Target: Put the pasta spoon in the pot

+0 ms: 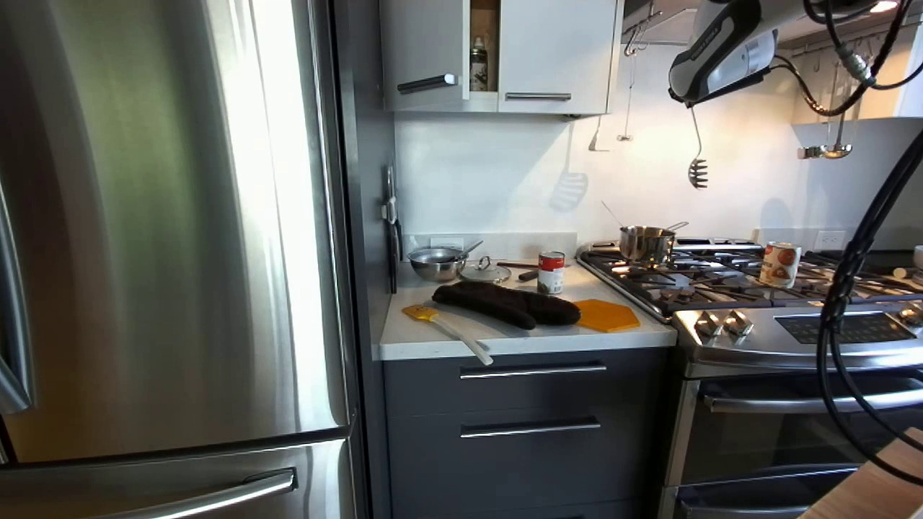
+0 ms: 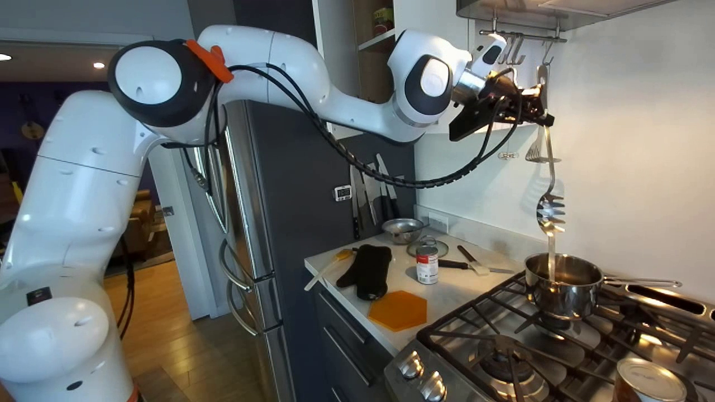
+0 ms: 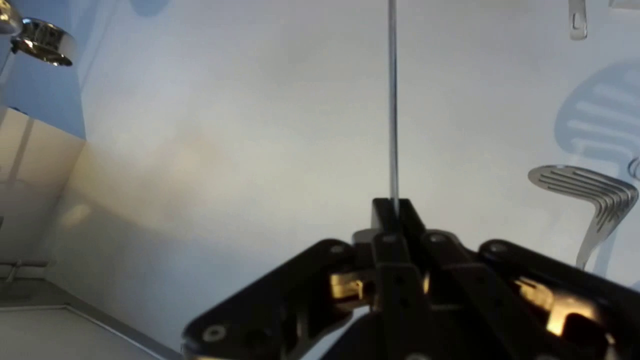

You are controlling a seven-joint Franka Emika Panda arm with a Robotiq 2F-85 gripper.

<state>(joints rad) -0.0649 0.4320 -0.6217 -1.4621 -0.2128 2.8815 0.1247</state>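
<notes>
Clamping the pasta spoon (image 2: 544, 209) between my fingers (image 3: 381, 212), I suspend it above and apart from the saucepan (image 2: 561, 296), far left on the gas stove (image 1: 743, 355); grasp complete, lowering and release remain.

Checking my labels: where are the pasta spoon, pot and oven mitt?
Pasta spoon (image 2: 546, 214), in an exterior view: head.
Pot (image 2: 563, 298), in an exterior view: outer wall.
Oven mitt (image 2: 372, 269), in an exterior view: middle.

In an exterior view we see white glare streak the fridge door (image 1: 173, 216) and warm light on the wall (image 1: 750, 166). In the wrist view we find a bluish slotted shadow (image 3: 597, 110), the gripper (image 3: 393, 205) dark and slightly blurred.
</notes>
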